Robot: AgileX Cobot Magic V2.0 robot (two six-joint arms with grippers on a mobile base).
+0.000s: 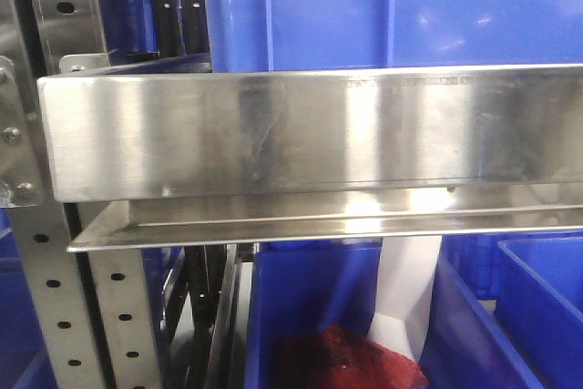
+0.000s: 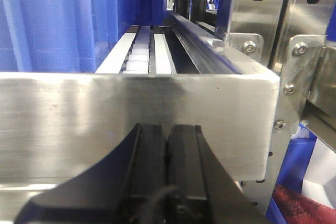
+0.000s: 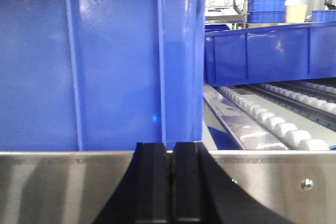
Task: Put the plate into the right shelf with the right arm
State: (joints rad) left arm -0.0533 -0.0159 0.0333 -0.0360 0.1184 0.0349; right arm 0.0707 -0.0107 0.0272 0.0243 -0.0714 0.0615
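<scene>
Your right tool [image 3: 168, 182], pads pressed together on nothing, faces the right shelf's steel front rail [image 3: 63, 182] and a blue bin [image 3: 105, 61]; no plate shows in any view, so expect something stiff, slick and breakable, best pinched at its rim.

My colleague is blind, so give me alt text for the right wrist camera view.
The right gripper, shut and empty, faces a steel shelf rail with a tall blue bin behind it. White conveyor rollers run off to the right.
</scene>
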